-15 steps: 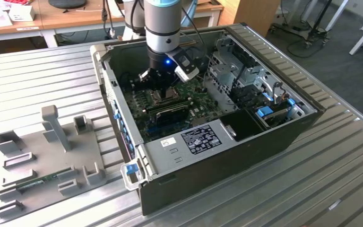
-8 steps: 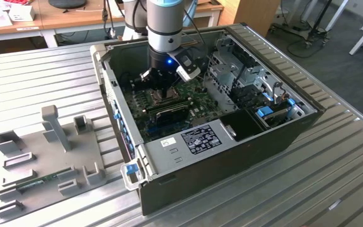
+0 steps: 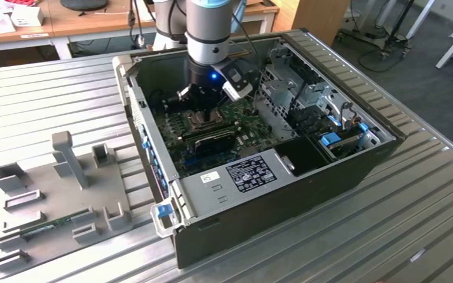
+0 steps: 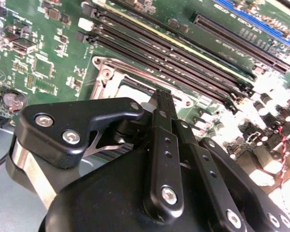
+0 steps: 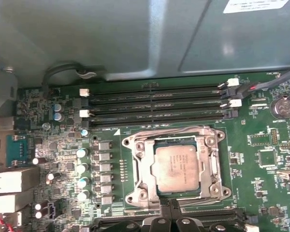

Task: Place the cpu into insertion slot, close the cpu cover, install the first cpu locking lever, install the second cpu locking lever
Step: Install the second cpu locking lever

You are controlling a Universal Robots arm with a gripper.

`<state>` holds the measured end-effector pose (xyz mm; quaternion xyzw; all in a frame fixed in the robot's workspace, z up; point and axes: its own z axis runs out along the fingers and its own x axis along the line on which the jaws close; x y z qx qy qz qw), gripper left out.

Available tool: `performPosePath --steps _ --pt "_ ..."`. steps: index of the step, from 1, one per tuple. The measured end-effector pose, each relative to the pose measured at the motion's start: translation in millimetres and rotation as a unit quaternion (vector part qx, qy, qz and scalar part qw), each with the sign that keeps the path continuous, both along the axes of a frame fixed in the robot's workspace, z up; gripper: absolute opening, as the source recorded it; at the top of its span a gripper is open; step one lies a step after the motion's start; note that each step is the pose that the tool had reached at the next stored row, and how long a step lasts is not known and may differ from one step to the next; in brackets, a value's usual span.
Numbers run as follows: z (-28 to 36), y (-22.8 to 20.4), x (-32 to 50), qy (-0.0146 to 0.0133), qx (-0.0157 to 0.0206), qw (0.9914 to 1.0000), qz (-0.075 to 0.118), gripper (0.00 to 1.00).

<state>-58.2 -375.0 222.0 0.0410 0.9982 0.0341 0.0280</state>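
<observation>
The cpu (image 5: 176, 166), a grey square chip, lies flat in the insertion slot (image 5: 212, 140) on the green motherboard (image 5: 266, 159). The silvery cpu cover (image 5: 141, 169) lies down flat around it as a frame. My gripper (image 5: 170, 203) is shut, its dark fingertips pressed together at the slot's edge beside the cpu, with nothing seen between them. In the second wrist view the gripper (image 4: 163, 94) reaches down to the silvery slot rim (image 4: 106, 72). The exterior view has the gripper (image 3: 199, 105) low inside the open computer case (image 3: 289, 194), just over the insertion slot (image 3: 204, 119).
Long dark memory slots (image 5: 154, 104) run beside the socket, with the grey case wall (image 5: 135, 38) behind them. A drive cage (image 3: 305, 94) and cables fill the case on the exterior view's right. A grey fixture tray (image 3: 61, 194) with a memory stick (image 3: 49, 227) sits on the ribbed metal table.
</observation>
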Motion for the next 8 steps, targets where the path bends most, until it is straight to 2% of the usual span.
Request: performPosePath --steps 3,8 --pt "-0.2 1.7 3.3 0.0 0.0 1.0 0.0 0.1" --pt "-0.5 8.6 6.6 0.0 0.0 1.0 0.0 0.1"
